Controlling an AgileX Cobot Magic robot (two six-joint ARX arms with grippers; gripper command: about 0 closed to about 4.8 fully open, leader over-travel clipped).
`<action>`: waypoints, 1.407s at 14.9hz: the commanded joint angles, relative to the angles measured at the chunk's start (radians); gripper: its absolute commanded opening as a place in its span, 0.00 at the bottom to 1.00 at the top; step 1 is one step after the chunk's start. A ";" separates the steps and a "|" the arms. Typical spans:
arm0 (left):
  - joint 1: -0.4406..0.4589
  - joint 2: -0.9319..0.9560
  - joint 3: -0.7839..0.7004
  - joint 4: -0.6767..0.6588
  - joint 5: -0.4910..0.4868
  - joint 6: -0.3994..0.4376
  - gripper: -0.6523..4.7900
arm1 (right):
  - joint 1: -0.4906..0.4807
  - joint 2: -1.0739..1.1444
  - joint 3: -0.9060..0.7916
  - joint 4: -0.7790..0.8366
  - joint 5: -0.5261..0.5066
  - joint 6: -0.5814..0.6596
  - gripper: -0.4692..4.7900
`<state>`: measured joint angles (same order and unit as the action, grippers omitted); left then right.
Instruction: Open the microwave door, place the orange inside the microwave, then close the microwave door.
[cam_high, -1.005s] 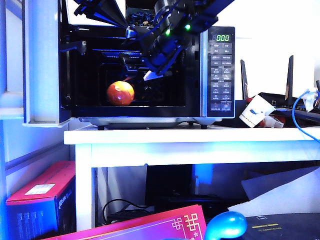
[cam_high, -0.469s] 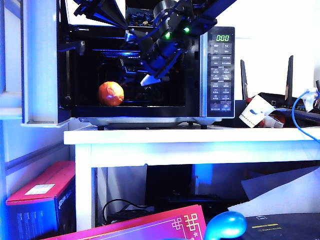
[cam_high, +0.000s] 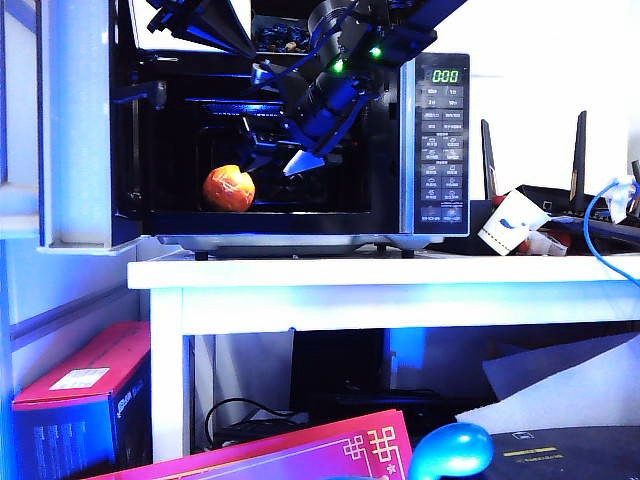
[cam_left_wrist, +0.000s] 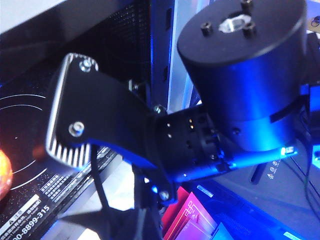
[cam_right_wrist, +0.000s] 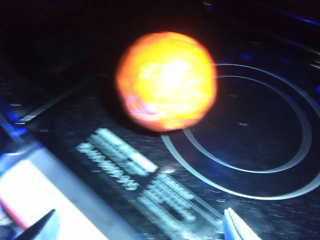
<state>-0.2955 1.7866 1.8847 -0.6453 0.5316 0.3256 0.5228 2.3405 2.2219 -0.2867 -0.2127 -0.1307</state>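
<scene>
Resting loose on the dark floor of the microwave (cam_high: 430, 215), toward the hinge side of the cavity, the orange (cam_high: 229, 188) touched neither hand. The main risk, as I judged it, was rolling: being round and unheld on a smooth surface, it could drift toward the front lip and drop out, or sit where the door would strike it. A second risk lay in the right arm, which reached deep into the opening from above; swinging the microwave door (cam_high: 80, 120) shut before that arm cleared would trap it against the frame.

The right hand (cam_high: 285, 160) hung inside the cavity just beside and above the fruit, angled downward, its fingers spread wide with nothing between them; its own camera showed the two fingertips far apart at the frame's edge and the orange beyond them. The left hand (cam_left_wrist: 107, 150) sat at the front edge of the oven near the open door; whether its fingers were spread or closed could not be told. The door stood fully swung out at the left, above the white tabletop (cam_high: 400, 275).
</scene>
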 joint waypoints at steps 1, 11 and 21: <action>-0.001 -0.007 0.004 0.003 0.004 0.007 0.11 | 0.000 -0.022 0.005 -0.065 -0.014 0.007 0.89; -0.001 -0.103 0.005 -0.013 -0.031 0.007 0.11 | -0.001 -0.182 0.005 -0.322 0.013 0.000 0.79; -0.001 -0.401 0.006 -0.355 -0.395 -0.023 0.11 | -0.001 -0.406 0.005 -0.361 0.012 0.000 0.08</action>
<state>-0.2958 1.4044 1.8854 -0.9493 0.1734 0.3054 0.5209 1.9648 2.2215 -0.6502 -0.1986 -0.1310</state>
